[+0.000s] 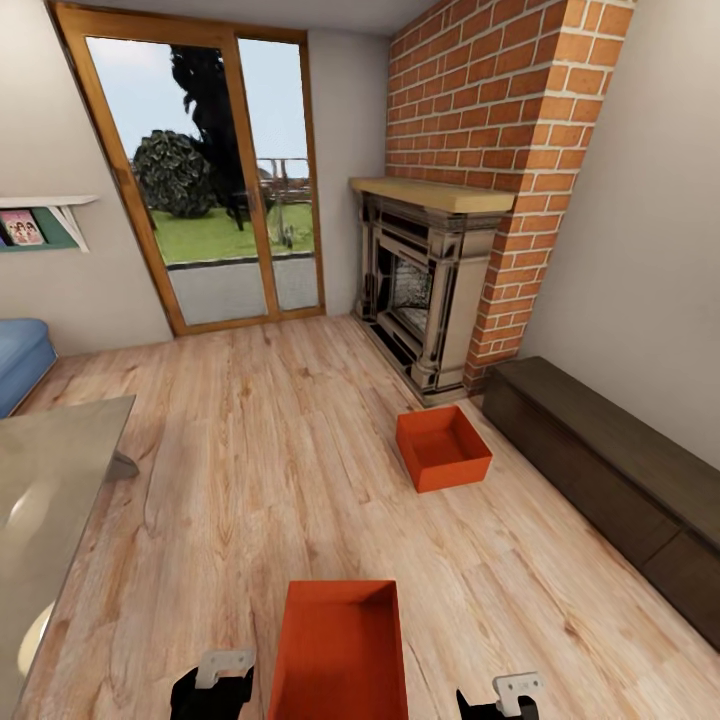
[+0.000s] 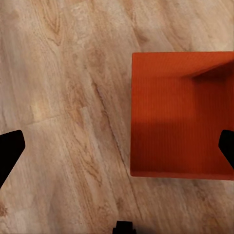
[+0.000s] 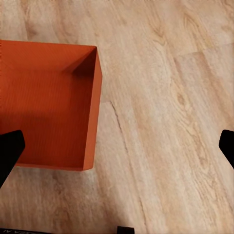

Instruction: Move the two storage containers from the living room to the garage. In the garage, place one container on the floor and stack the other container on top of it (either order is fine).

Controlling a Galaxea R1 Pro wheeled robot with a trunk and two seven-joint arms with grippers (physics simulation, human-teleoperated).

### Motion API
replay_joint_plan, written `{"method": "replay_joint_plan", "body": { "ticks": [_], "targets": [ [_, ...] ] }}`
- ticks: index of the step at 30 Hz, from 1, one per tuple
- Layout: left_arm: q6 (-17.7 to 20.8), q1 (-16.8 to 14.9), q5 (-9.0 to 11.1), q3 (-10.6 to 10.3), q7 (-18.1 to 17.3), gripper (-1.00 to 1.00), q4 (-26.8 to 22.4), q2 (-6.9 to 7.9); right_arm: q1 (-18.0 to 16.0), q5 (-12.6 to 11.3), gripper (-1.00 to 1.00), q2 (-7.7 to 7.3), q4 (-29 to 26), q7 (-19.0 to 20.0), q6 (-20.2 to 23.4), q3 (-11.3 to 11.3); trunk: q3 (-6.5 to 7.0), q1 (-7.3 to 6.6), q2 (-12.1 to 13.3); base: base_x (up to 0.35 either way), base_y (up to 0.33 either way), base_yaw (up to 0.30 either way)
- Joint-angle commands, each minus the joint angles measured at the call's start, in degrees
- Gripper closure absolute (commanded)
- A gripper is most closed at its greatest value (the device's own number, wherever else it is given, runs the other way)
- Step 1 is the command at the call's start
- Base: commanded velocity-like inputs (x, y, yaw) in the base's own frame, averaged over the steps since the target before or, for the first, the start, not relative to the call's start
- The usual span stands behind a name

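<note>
Two orange-red bins, the near bin (image 1: 340, 650) at six o'clock and the far bin (image 1: 443, 447) between four and five o'clock, sit on pale wood-grain planks (image 1: 260, 450). Red brick chimney (image 1: 490, 110); dark brown bench (image 1: 610, 470); blue seat (image 1: 20, 360).

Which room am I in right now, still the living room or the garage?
Almost certainly the living room: light wood plank floor, a red brick chimney over an ornate fireplace, and wood-framed glass doors. Both orange-red containers sit here on the planks, one near, one farther.
</note>
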Motion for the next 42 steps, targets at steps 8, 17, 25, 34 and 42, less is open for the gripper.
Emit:
{"method": "replay_joint_plan", "body": {
  "ticks": [8,17,25,34,42],
  "targets": [
    [0.2,0.0,0.3,-0.3,0.5,-1.00,-0.1,0.15,0.0,0.3,-1.00,-0.02,0.0,0.0,-0.2,0.1,-0.11,0.03,-0.1,0.000,0.000,0.000],
    [0.2,0.0,0.3,-0.3,0.5,-1.00,-0.1,0.11,0.0,0.2,-1.00,-0.02,0.1,0.1,-0.1,0.2,-0.29,0.03,-0.1,0.000,0.000,0.000],
    [0.2,0.0,0.3,-0.3,0.5,-1.00,-0.1,0.14,0.0,0.2,-1.00,-0.02,0.1,0.1,-0.1,0.2,-0.88,0.03,-0.1,0.000,0.000,0.000],
    [0.2,0.0,0.3,-0.3,0.5,-1.00,-0.1,0.07,0.0,0.2,-1.00,-0.02,0.1,0.1,-0.1,0.3,-1.18,0.03,-0.1,0.000,0.000,0.000],
    [0.3,0.0,0.2,-0.3,0.5,-1.00,0.0,-0.01,0.0,0.6,-1.00,-0.02,0.1,0.1,0.0,0.4,-1.90,0.03,-0.1,0.000,0.000,0.000]
  ]
}}
